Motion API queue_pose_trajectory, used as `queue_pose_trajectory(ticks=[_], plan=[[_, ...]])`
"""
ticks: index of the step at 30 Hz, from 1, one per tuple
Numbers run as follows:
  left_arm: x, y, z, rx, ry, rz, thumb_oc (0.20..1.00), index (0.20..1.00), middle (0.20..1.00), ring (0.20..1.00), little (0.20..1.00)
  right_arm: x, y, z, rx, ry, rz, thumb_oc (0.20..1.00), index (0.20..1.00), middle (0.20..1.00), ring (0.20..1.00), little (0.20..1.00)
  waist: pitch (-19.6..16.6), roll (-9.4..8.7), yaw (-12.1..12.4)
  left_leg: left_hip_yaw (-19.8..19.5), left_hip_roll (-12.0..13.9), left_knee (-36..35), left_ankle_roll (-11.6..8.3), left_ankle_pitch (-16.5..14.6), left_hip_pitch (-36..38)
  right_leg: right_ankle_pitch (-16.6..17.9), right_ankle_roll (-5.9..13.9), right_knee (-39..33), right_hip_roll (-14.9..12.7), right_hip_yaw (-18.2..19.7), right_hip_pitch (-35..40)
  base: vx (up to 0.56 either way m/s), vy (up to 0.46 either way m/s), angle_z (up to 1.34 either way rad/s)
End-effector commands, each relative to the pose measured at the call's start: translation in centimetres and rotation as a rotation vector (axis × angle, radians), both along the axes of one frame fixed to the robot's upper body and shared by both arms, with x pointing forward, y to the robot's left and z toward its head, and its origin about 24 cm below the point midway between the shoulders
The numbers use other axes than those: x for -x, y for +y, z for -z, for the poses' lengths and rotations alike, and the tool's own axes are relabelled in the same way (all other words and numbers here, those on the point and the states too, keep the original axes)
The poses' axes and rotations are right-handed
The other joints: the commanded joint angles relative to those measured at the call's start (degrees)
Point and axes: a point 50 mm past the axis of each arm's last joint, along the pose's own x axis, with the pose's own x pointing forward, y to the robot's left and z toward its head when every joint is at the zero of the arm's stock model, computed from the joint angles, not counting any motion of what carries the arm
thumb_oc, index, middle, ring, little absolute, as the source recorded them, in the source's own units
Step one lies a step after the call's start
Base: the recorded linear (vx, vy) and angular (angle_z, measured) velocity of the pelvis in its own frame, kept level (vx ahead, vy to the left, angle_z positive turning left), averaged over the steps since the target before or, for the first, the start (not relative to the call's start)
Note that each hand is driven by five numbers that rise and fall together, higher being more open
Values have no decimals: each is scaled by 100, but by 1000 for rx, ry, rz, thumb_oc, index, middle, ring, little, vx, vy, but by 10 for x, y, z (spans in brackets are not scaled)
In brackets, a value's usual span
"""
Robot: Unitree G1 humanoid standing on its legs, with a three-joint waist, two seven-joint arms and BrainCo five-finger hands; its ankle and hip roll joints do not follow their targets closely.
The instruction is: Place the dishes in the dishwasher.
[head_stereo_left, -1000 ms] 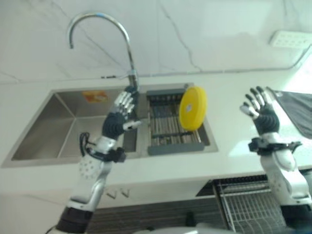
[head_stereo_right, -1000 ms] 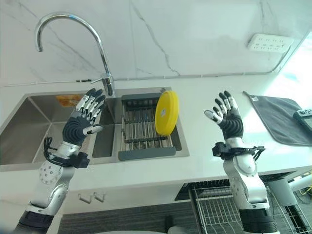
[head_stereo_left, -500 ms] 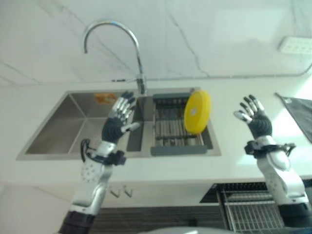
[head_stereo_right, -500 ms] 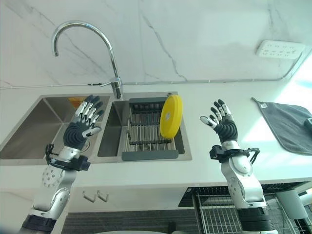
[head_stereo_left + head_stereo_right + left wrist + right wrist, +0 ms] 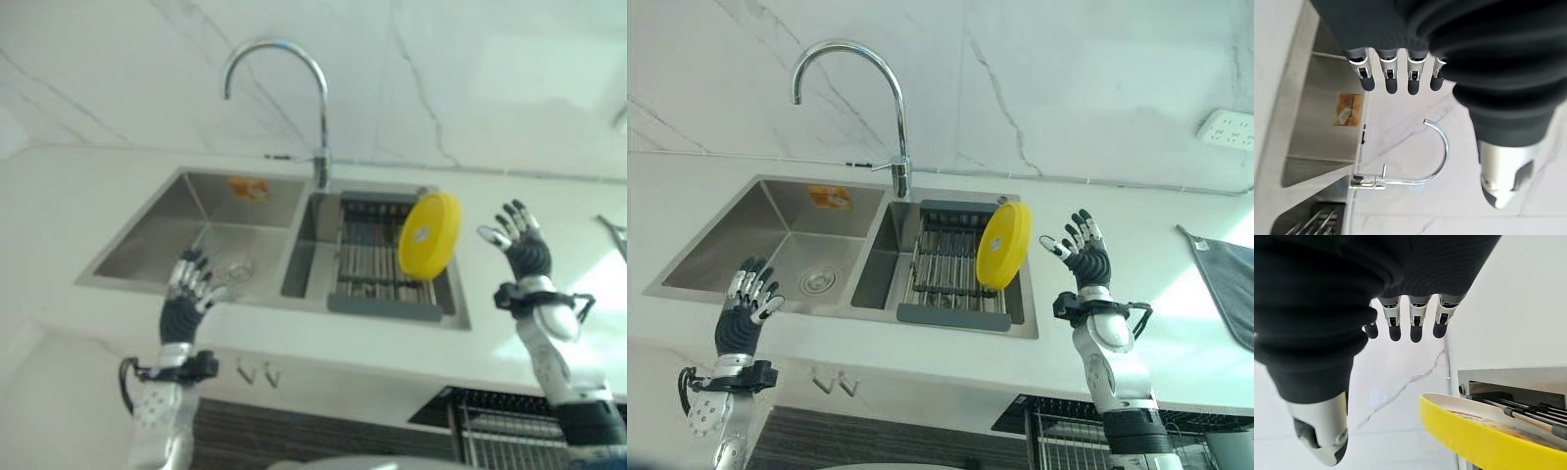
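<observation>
Yellow plate upright on edge in the rack, right basin of the sink. Tap behind the divider. Right hand raised just right of the plate, not touching; fingers spread, holding nothing. Left hand low at the bench front edge, before the left basin; fingers straight, spread, holding nothing. Grey cloth far right.

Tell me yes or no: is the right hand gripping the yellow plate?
No. The right hand is open beside the yellow plate, which stands on edge in the rack untouched.
</observation>
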Motion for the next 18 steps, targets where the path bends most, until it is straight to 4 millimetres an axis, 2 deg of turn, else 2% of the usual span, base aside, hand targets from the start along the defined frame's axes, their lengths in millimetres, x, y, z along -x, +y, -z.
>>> queue_pose_trajectory(ticks=[1, 6, 9, 12, 18], plan=[[-14, 9, -33, -89, -163, -11, 1000, 1000, 1000, 1000, 1000, -14, -6, -36, 8, -169, 35, 1000, 1000, 1000, 1000, 1000, -71, -206, 47, 88, -281, 8, 242, -75, -118, -263, -80, 8, -43, -204, 264, 0, 0, 0], [-8, 24, -21, -41, -108, -137, 1000, 1000, 1000, 1000, 1000, -16, -11, -33, 14, -147, 45, 1000, 1000, 1000, 1000, 1000, -81, -213, 87, 72, -285, 5, 235, -65, -112, -272, -83, 8, -50, -252, 292, 15, 4, 11], [-4, 29, -22, -57, -113, -172, 1000, 1000, 1000, 1000, 1000, -17, -14, -34, 11, -132, 55, 1000, 1000, 1000, 1000, 1000, -80, -231, 125, 35, -290, 3, 226, -57, -117, -276, -93, 8, -46, -267, 299, 7, 1, 3], [-6, 31, -30, -72, -159, -180, 1000, 1000, 1000, 1000, 1000, -19, -15, -27, 0, -97, 54, 1000, 1000, 1000, 1000, 1000, -74, -237, 129, 25, -292, 3, 221, -53, -112, -274, -93, 8, -41, -274, 305, 0, 0, 0], [-16, 20, -56, -143, -275, -111, 1000, 1000, 1000, 1000, 1000, -26, -13, -24, -25, -63, 35, 1000, 1000, 1000, 1000, 1000, -70, -230, 127, 8, -286, 3, 226, -68, -103, -279, -93, 8, -38, -266, 316, 0, 0, 0]])
